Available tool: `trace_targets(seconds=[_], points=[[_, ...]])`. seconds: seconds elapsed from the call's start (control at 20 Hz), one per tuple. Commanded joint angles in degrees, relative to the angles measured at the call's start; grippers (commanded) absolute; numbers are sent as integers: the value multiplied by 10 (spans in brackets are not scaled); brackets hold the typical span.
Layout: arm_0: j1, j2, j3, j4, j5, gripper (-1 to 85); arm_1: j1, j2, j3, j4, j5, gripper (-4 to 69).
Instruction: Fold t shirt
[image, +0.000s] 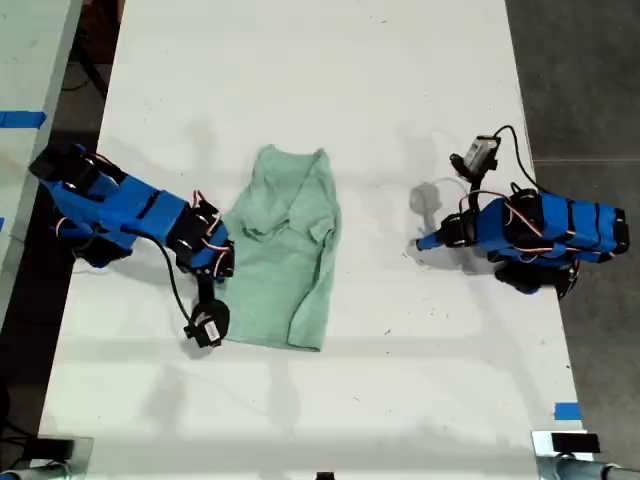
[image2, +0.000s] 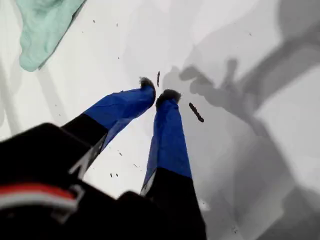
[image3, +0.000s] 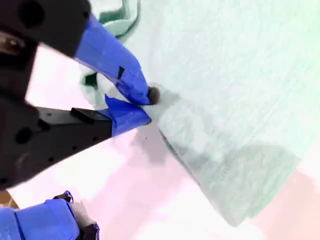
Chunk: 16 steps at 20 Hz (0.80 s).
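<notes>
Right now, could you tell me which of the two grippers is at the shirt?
My second gripper, on the exterior view's left, has its fingers closed at the shirt's edge. My first gripper is over bare table, apart from the cloth.

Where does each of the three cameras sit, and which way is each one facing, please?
Exterior view: overhead, looking down on the white table, both blue arms and the t shirt.
First wrist view: rides my first gripper, looking along its near-closed fingers at bare table, shirt edge at a corner.
Second wrist view: rides my second gripper, pinching the shirt's edge.
Shared: all three show the shirt.
</notes>
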Motion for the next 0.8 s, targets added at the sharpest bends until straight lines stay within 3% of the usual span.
trace_targets(seconds=[0.0,0.3,0.7,0.75], points=[[-13,34,-80,2,47,-3,0,7,33,4,4,37],[-81,-185,-346,-9,178,-3,1,7,33,4,4,37],[-102,-297,-362,-200,287,-1,2,7,33,4,3,37],[-98,-299,-362,-215,297,84,2,7,33,4,3,36]])
